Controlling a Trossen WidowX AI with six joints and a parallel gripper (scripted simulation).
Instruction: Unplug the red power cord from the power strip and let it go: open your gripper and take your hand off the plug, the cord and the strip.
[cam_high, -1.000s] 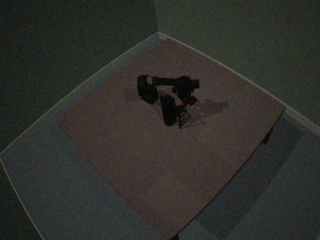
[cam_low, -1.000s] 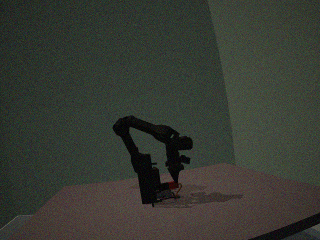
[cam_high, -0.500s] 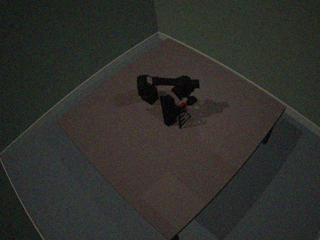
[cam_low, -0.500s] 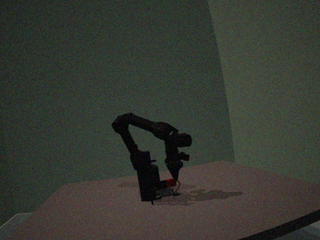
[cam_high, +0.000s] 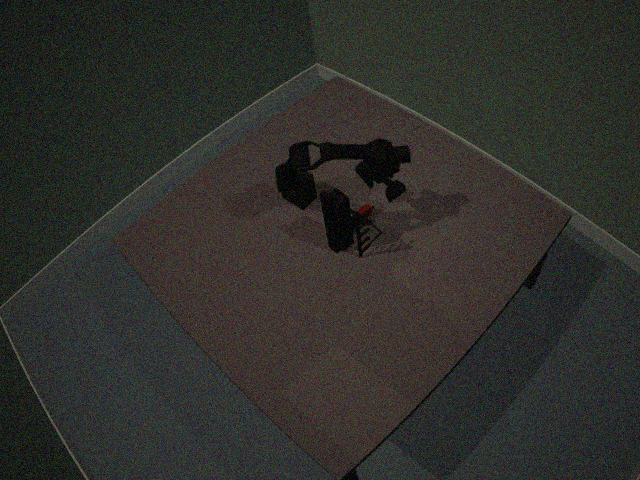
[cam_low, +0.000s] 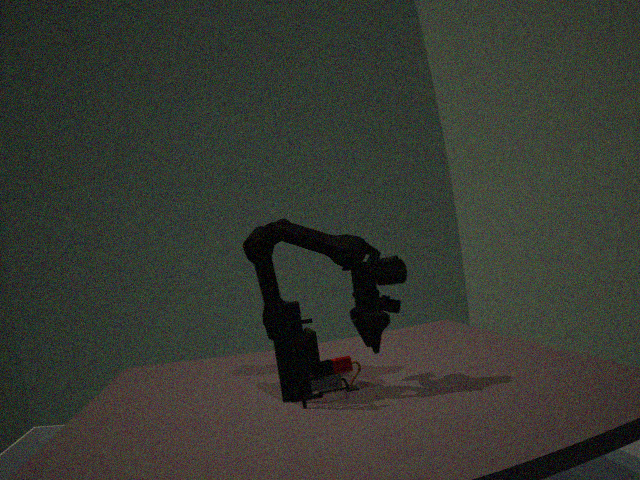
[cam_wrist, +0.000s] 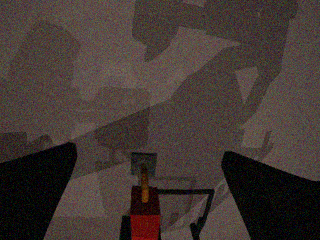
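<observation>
Presently the gripper (cam_low: 375, 347) hangs above and to the right of the red plug (cam_low: 341, 364) in the exterior view, with open air between them. Its fingers are spread wide and grip nothing; in the wrist view they frame both sides of the picture, with the plug low in the middle between them. The plug sits against the dark upright block (cam_low: 295, 356) on the table (cam_low: 465, 413), above the pale power strip (cam_low: 326, 384). Whether its prongs remain seated cannot be told. A thin cord (cam_low: 355, 376) loops from the plug's outer end down toward the table. Lighting is dim and detail grainy.
</observation>
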